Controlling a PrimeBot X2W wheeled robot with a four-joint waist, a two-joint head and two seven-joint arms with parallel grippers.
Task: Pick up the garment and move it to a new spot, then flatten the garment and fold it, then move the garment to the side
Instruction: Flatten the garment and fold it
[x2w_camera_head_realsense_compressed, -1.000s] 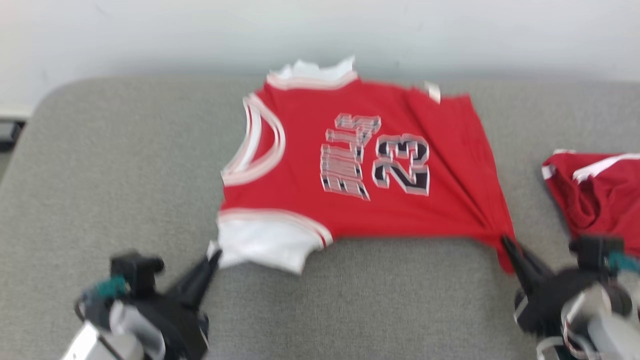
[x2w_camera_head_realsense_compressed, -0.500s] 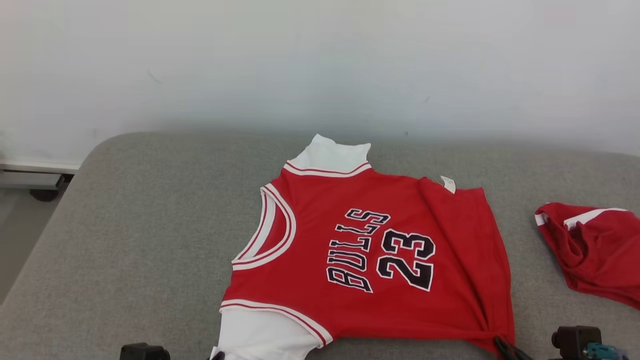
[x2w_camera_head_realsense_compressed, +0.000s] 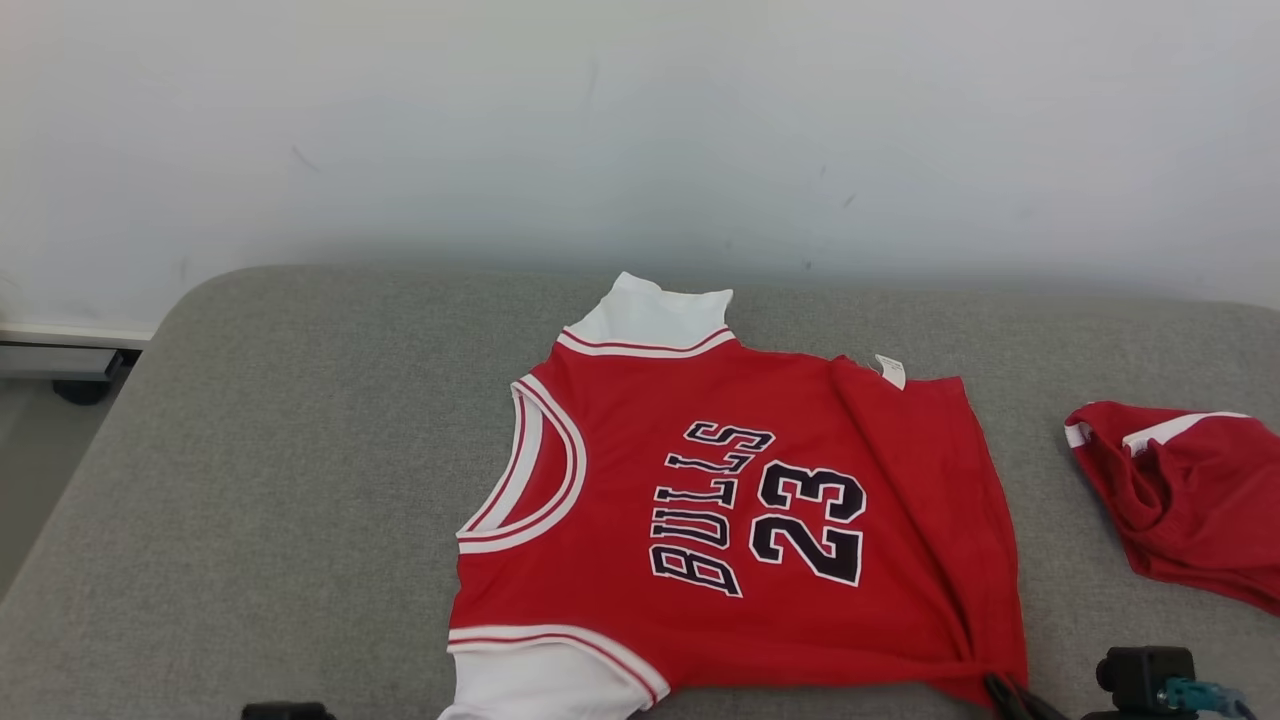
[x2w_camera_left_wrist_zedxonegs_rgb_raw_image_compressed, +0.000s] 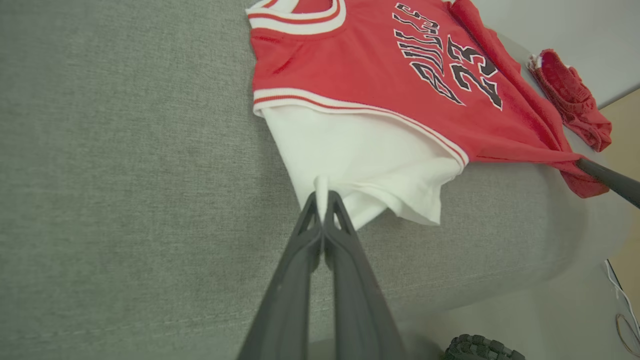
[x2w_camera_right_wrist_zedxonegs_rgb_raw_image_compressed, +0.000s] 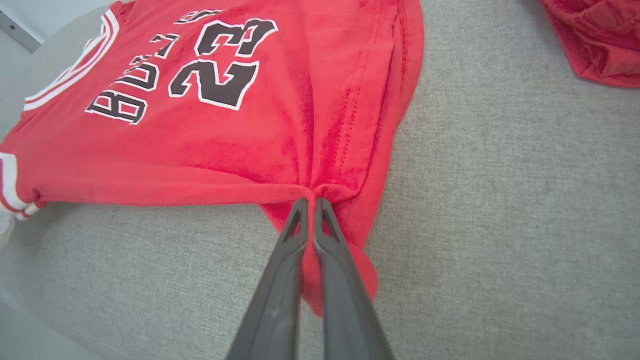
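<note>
The garment (x2w_camera_head_realsense_compressed: 740, 520) is a red jersey lettered BULLS 23 with white sleeves, lying spread on the grey cushion (x2w_camera_head_realsense_compressed: 280, 480), its neckline toward the left. My left gripper (x2w_camera_left_wrist_zedxonegs_rgb_raw_image_compressed: 322, 196) is shut on the edge of the white sleeve (x2w_camera_left_wrist_zedxonegs_rgb_raw_image_compressed: 370, 160) nearest the front. My right gripper (x2w_camera_right_wrist_zedxonegs_rgb_raw_image_compressed: 310, 201) is shut on a bunched fold of the red hem (x2w_camera_right_wrist_zedxonegs_rgb_raw_image_compressed: 345, 150), with creases fanning out from the pinch. In the head view the tips of the right gripper (x2w_camera_head_realsense_compressed: 1000, 688) show at the bottom edge, at the garment's lower right corner.
A second crumpled red garment (x2w_camera_head_realsense_compressed: 1180, 495) lies on the cushion to the right, apart from the jersey. A pale wall (x2w_camera_head_realsense_compressed: 640, 130) rises behind. The cushion's rounded front edge (x2w_camera_left_wrist_zedxonegs_rgb_raw_image_compressed: 500, 285) drops to the floor close to both grippers.
The head camera has tilted up, so the jersey and both grippers sit lower in the picture. Both grips on the garment have stayed the same.
</note>
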